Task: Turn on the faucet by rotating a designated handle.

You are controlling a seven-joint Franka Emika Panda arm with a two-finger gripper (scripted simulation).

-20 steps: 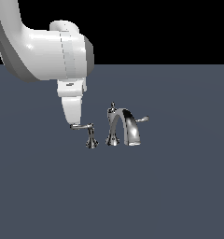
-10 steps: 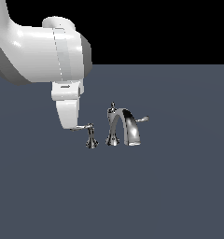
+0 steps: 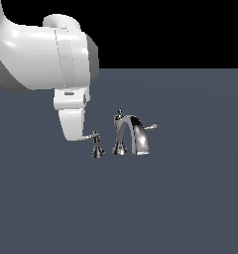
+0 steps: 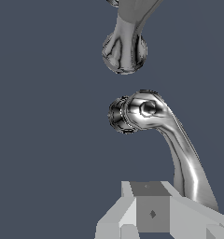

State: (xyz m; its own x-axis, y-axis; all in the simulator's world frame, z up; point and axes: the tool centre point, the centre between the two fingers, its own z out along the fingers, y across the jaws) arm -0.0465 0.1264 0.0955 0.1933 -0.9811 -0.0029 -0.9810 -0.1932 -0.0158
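The chrome faucet stands mid-floor with its arched spout and finial knob. The handle is the long thin lever on a small flared pedestal, at the exterior view's left of the spout. My gripper hangs down at the lever's free end and touches it. In the wrist view the lever curves from its hub past the side of my gripper. The fingers look closed together, with nothing between them. The spout's base lies beyond the hub.
A second, shorter lever sticks out past the spout on the exterior view's right. The set stands on a flat dark grey floor. My white arm fills the upper left of the exterior view.
The arm's upper links have swung and look larger in the exterior view. The hand stays at the lever's free end. The lever shows a visible turn.
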